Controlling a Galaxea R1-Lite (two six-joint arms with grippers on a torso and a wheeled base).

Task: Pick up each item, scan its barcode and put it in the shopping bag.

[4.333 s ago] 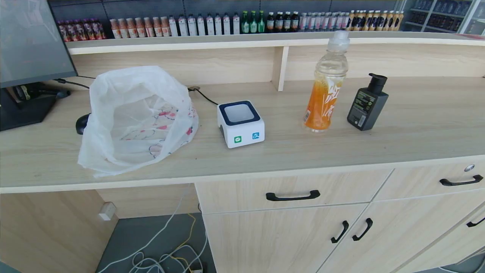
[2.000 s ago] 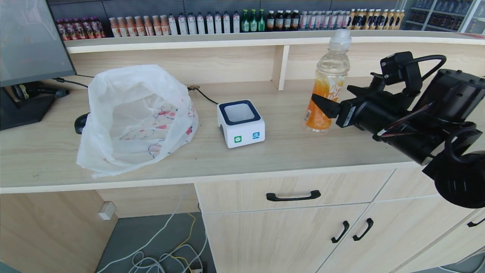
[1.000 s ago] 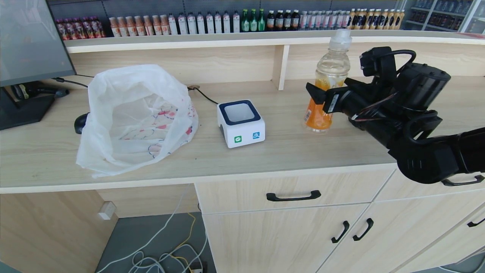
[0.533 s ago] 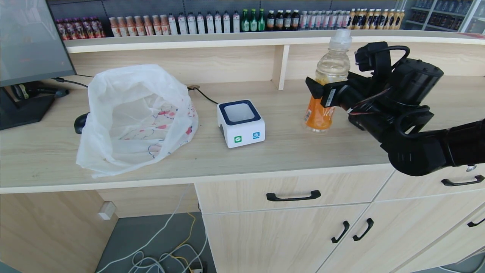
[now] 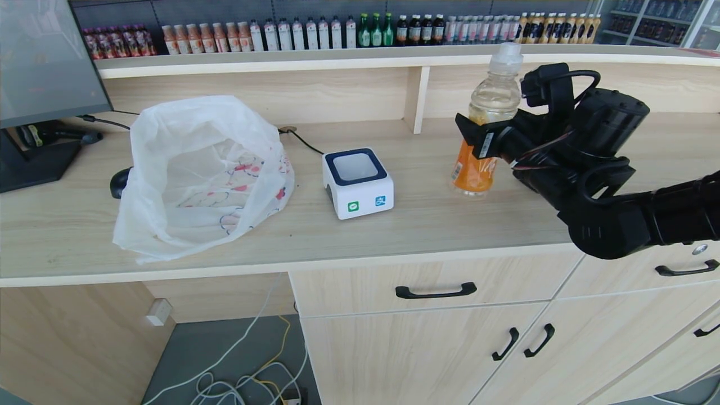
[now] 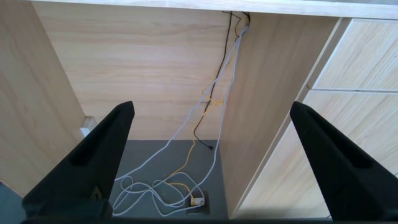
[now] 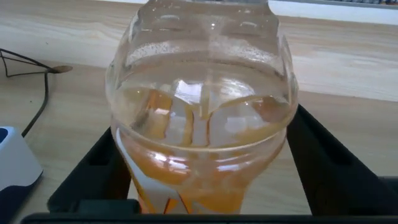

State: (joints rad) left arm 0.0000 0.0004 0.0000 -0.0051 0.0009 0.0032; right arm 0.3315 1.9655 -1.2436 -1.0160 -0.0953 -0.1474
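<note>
Head view, right hand (image 5: 487,121) straddling bottle (image 5: 474,170)

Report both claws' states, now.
Left claw: open, empty.
Right claw: open, straddling the orange drink bottle, not clamped.

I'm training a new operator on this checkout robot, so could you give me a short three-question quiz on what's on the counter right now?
1. True or false: the drink bottle lies inside the shopping bag.
2. What stands on the counter between the bag and the bottle? A. the white scanner B. a fruit basket C. a stack of plates
3. Which arm's end effector is at the bottle?
Key: 1 false, it stands upright on the counter; 2 A; 3 the right arm's.
</note>
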